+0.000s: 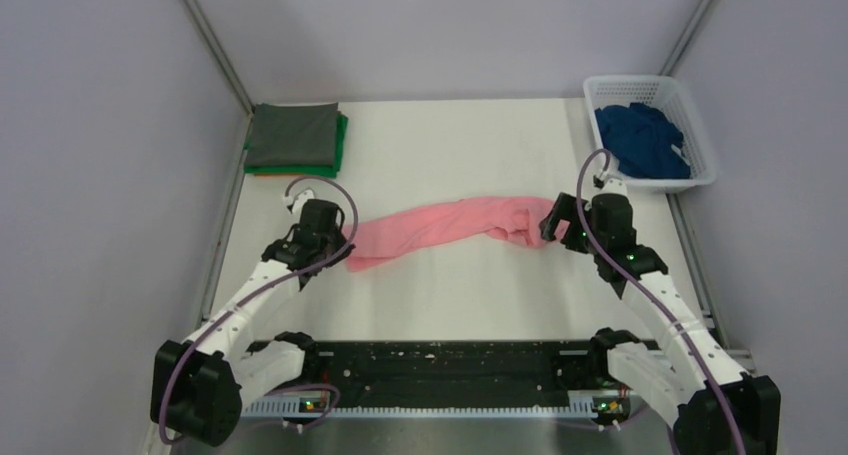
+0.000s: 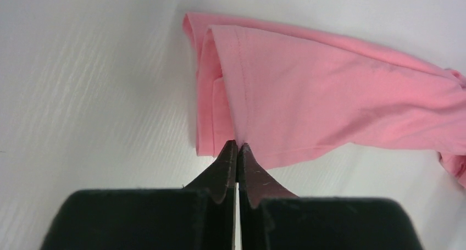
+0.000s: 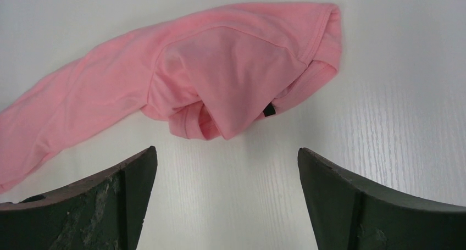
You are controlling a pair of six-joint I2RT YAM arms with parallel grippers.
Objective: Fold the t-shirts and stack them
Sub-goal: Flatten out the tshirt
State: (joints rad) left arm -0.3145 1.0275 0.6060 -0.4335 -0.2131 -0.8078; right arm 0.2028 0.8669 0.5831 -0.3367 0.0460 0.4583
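A salmon-pink t-shirt lies stretched in a long, rumpled strip across the middle of the table. My left gripper is at its left end, and in the left wrist view the jaws are pressed together on the hem of the pink t-shirt. My right gripper stands at the strip's bunched right end. Its jaws are wide apart over bare table, just short of the pink t-shirt and not touching it.
A folded grey t-shirt lies on a green one at the back left corner. A white lattice basket at the back right holds a crumpled dark blue t-shirt. Grey walls close in on three sides.
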